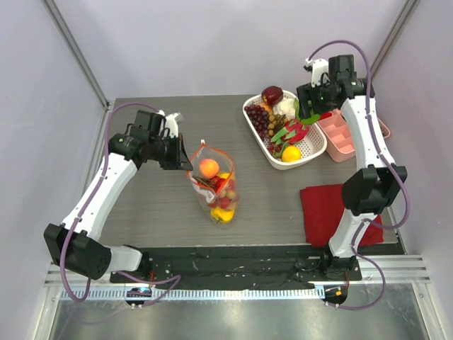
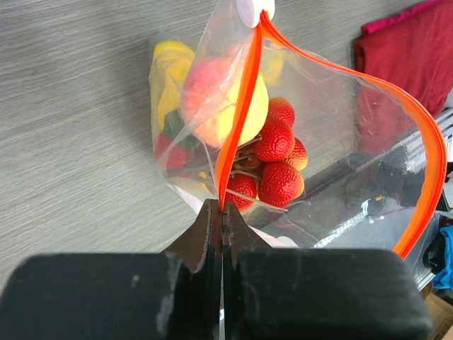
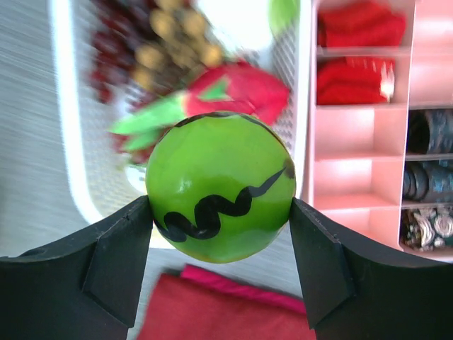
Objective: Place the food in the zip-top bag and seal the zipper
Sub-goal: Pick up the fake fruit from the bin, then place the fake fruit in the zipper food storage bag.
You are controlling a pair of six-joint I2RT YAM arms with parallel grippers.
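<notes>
So the big grey wood-grain table (image 1: 156, 205) is matte with fine streaks. On its near right side lies a dark red folded cloth (image 1: 322, 205), soft and flat. At the far right there's a white perforated plastic basket (image 1: 311, 152), a rounded rectangle full of glossy fake produce, with a pink plastic compartment tray (image 1: 340, 142) right up against its right side.

Mid-table sits the clear crinkly zip-top bag (image 1: 216, 188), shiny and wrinkled, mouth pointing away from the arm bases. Inside it are an orange-yellow peach (image 2: 212, 99), a bunch of bumpy red strawberries (image 2: 276, 156) and a smooth yellow piece (image 2: 166, 71). The thin orange-red zipper strip (image 2: 237, 127) runs round the mouth, which gapes wide, with a small white tip (image 2: 253, 8) at one end.

Left arm rises from its base with the elbow bent and the wrist aimed right at the bag. The left gripper (image 2: 223, 212) has its black fingers pressed together on the zipper strip, partway along from the white tip. Right arm stretches up and out over the basket, and the right gripper (image 3: 221, 212) is clamped on a round glossy green ball with a black squiggle (image 3: 221, 170), hanging above the basket's edge
</notes>
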